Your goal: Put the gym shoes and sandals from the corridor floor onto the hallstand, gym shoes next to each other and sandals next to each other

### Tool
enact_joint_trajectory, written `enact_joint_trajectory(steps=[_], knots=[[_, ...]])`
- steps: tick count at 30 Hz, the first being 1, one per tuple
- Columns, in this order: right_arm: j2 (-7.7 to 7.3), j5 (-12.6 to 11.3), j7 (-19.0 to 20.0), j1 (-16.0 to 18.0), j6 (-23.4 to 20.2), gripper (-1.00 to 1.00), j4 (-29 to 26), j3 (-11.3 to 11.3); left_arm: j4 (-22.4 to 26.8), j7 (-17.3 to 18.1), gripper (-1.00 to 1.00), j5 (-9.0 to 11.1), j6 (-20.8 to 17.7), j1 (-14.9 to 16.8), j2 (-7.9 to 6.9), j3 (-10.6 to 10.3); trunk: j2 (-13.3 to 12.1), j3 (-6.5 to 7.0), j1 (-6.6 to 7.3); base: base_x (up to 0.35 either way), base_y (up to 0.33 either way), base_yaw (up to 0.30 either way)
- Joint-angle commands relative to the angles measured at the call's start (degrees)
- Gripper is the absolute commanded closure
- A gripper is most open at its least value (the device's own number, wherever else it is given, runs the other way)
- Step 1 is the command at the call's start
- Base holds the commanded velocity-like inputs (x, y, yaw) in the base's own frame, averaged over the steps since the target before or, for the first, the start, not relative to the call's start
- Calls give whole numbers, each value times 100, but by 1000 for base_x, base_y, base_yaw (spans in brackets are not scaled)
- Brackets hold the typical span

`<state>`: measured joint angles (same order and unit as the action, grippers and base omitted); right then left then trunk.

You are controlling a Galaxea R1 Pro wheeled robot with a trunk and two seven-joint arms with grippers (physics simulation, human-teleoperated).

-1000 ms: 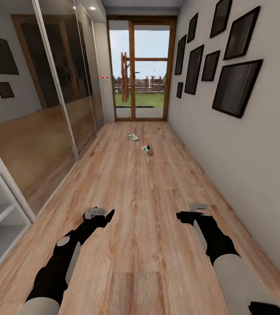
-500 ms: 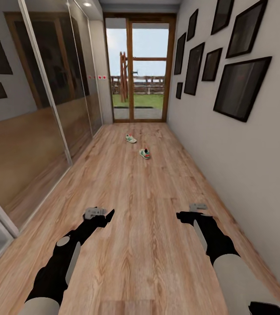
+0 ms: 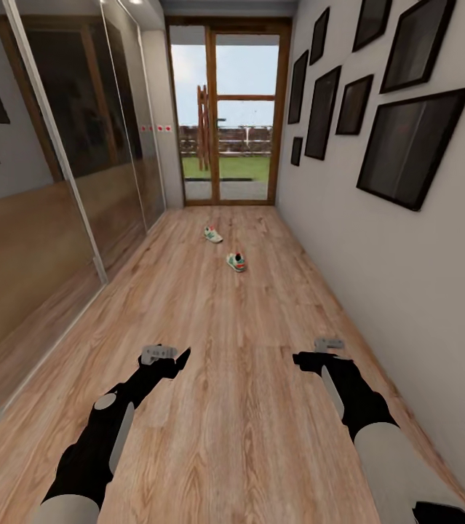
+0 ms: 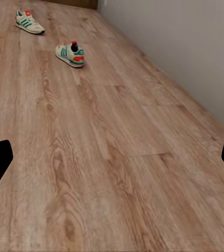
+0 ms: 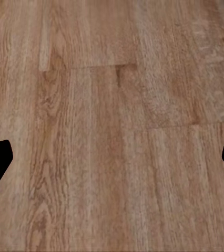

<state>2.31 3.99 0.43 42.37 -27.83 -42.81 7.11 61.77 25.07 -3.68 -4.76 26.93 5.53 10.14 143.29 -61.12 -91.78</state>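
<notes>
**Approaching the gym shoes down the corridor**

The two gym shoes (image 3: 225,249) are lying far ahead on the corridor floor (image 3: 232,407), a little apart from each other, not far from the glass door (image 3: 225,109). To do this step well, the base should probably be driving straight and stopping with the nearer shoe (image 4: 70,54) within reach. Both arms are reaching forward, low over the planks. The left gripper (image 3: 165,354) and right gripper (image 3: 319,351) are both holding their fingers apart, with nothing between.

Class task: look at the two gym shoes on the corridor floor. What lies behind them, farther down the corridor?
Behind the two gym shoes lies bare wood floor, then the glazed door with lawn and fence outside. Their insides are too small to make out.
</notes>
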Motion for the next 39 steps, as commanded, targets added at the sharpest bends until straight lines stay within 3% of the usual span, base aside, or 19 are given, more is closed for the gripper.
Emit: enact_joint_trajectory(steps=[1,39], knots=[[6,41,9,3,-30,-100,-10,19,11,50,-100,-37,-34,4,9,29,2,-6,-2,350,-127,0],[6,41,9,2,-29,-100,-14,19,11,50,-100,-37,-34,6,9,27,2,-6,-2,350,-113,0]])
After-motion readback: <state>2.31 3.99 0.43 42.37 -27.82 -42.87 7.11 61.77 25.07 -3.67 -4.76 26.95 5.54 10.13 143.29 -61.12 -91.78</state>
